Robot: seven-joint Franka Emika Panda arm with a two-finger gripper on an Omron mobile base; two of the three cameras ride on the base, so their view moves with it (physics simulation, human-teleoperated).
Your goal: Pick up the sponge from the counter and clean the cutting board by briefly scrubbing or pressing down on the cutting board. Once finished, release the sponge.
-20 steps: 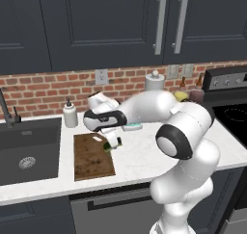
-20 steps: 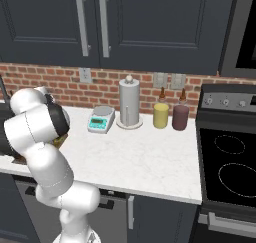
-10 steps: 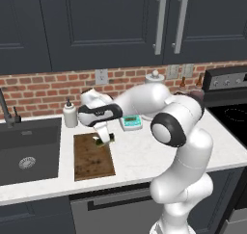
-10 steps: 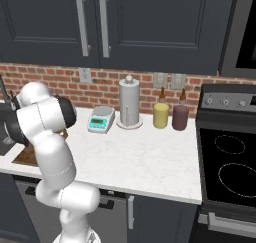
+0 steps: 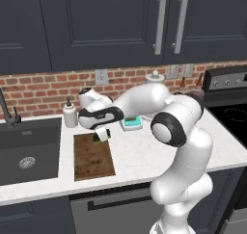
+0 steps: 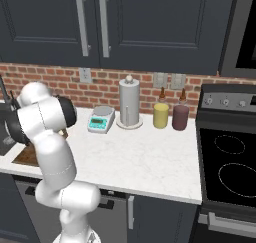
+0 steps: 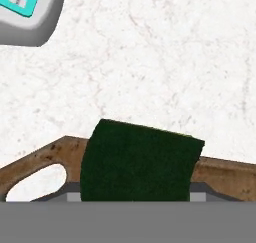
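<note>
A dark brown cutting board (image 5: pixel 91 158) lies on the white counter (image 5: pixel 144 151) just right of the sink. My gripper (image 5: pixel 101 134) hangs over the board's far right corner, shut on the sponge (image 5: pixel 101 138), which sits low at the board's surface; whether it touches I cannot tell. In the hand view the sponge's dark green face (image 7: pixel 140 162) hides the fingertips. Behind it run the cutting board's edge (image 7: pixel 227 173) with its handle hole and the counter (image 7: pixel 150 62). In the right base view a sliver of the cutting board (image 6: pixel 25 157) shows beside the arm.
A dark sink (image 5: pixel 29 151) lies left of the board, with a soap bottle (image 5: pixel 70 115) behind it. A white scale (image 5: pixel 131 123) stands right of the gripper. A paper towel holder (image 6: pixel 129 102), two bottles (image 6: pixel 161 114) and the stove (image 6: pixel 230 162) are further right.
The gripper has carried the sponge a little to the left, onto the board's far right corner. The arm's elbow has barely moved. The grip has not changed.
</note>
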